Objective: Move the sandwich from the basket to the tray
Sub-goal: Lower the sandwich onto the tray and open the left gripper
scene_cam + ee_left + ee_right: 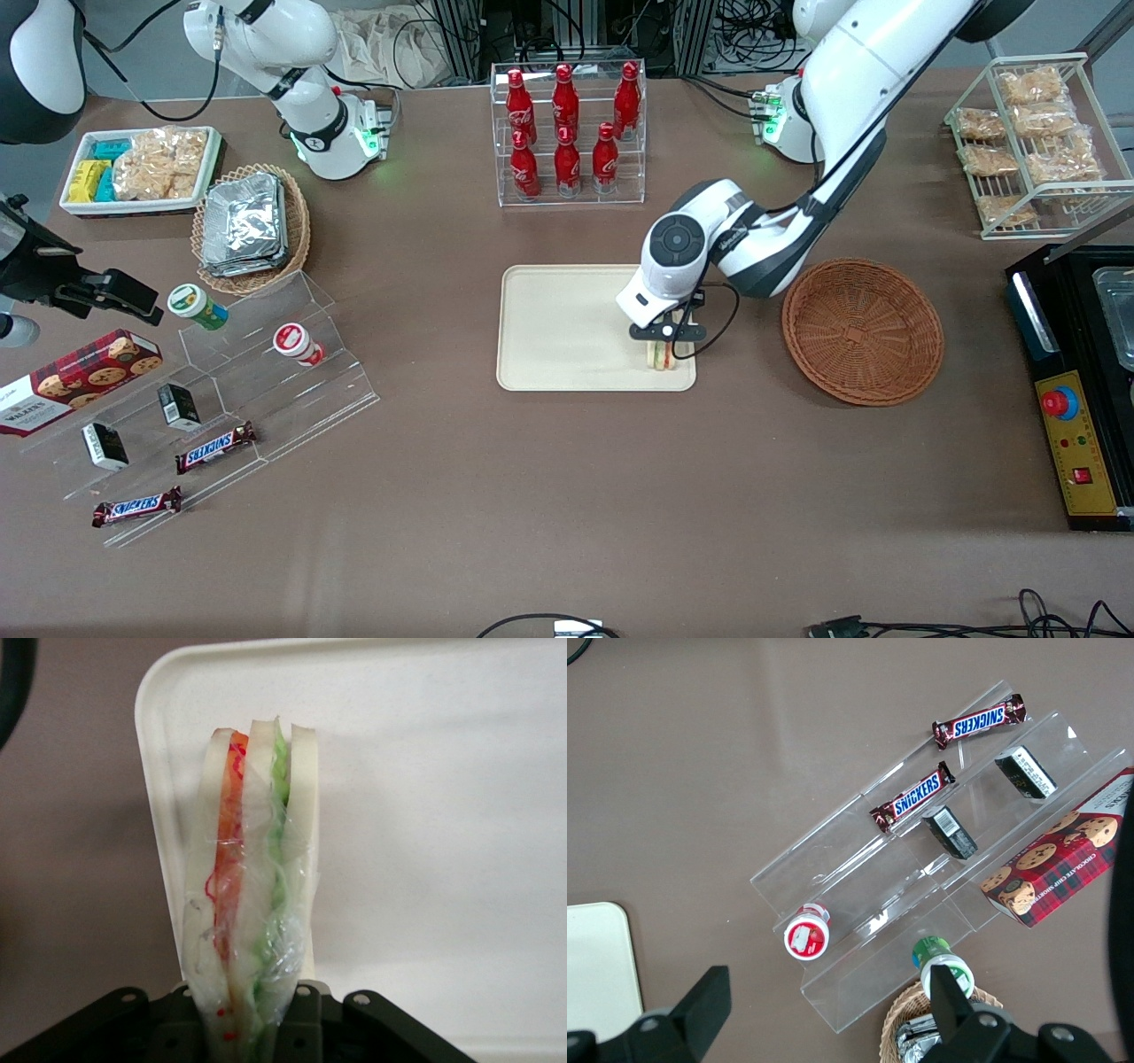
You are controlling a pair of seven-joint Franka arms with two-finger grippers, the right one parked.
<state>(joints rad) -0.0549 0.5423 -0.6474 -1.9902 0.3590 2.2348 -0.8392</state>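
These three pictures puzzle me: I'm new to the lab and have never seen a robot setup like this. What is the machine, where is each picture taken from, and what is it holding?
The machine is a pair of white robot arms bolted to a brown table. One picture looks down on the whole table from the front. The other two come from small cameras on the arms' wrists.

Only one arm works here. Its gripper, a two-fingered clamp, is shut on the sandwich, a wrapped wedge with green and red filling. It holds the sandwich low over a corner of the cream tray. I cannot tell whether the sandwich touches the tray yet. Beside the tray sits the empty reddish-brown basket.

The parked arm's camera shows a clear stepped stand with Snickers bars, small tubs and a cookie box. A rack of red bottles stands farther from the front camera than the tray.
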